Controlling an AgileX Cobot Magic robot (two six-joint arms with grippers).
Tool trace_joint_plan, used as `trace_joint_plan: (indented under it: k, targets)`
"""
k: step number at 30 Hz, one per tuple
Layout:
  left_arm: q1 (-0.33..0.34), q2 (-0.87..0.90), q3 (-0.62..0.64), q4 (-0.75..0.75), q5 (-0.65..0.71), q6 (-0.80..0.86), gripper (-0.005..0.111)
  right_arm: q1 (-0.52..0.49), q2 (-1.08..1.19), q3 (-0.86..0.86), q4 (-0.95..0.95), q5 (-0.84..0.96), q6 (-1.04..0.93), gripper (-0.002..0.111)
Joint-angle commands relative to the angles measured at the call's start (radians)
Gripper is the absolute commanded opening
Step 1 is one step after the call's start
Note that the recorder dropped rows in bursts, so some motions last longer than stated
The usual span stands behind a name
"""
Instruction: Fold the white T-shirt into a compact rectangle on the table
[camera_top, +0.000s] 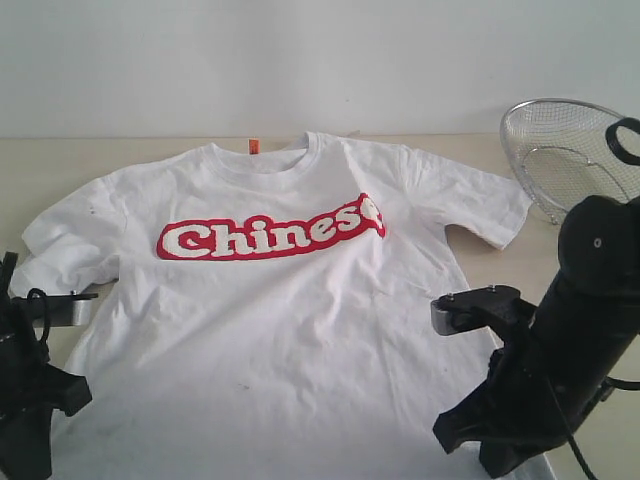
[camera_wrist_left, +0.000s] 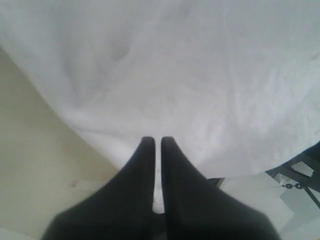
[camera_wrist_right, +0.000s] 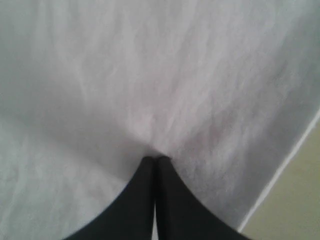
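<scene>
The white T-shirt (camera_top: 290, 320) lies flat and face up on the table (camera_top: 40, 165), its red "Chinese" banner (camera_top: 270, 235) across the chest and an orange neck tag (camera_top: 253, 146) at the collar. My left gripper (camera_wrist_left: 157, 142) sits at the shirt's near left corner, its black fingers (camera_wrist_left: 135, 190) shut with a sliver of white cloth (camera_wrist_left: 200, 75) between them. My right gripper (camera_wrist_right: 156, 160) is shut on the shirt (camera_wrist_right: 150, 75) near its right edge, and the cloth puckers at the tips. In the exterior view both arms show: left (camera_top: 30, 390), right (camera_top: 550, 370).
A round wire-mesh basket (camera_top: 570, 150) lies tipped at the back right of the table, just beyond the shirt's right sleeve (camera_top: 480, 205). Bare tabletop shows beside the shirt (camera_wrist_left: 35, 160) (camera_wrist_right: 295, 200). A white wall rises behind the table.
</scene>
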Motion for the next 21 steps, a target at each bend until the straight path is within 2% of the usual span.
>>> trace_joint_plan:
  k: [1,21]
  targets:
    - [-0.004,-0.01,0.004,-0.012,-0.008,0.007,0.005,0.0,0.01,0.002,-0.076,0.02,0.062,0.0]
    - [-0.004,-0.01,0.004,-0.008,-0.008,0.014,0.005,0.0,0.01,0.002,-0.164,0.139,0.118,0.0]
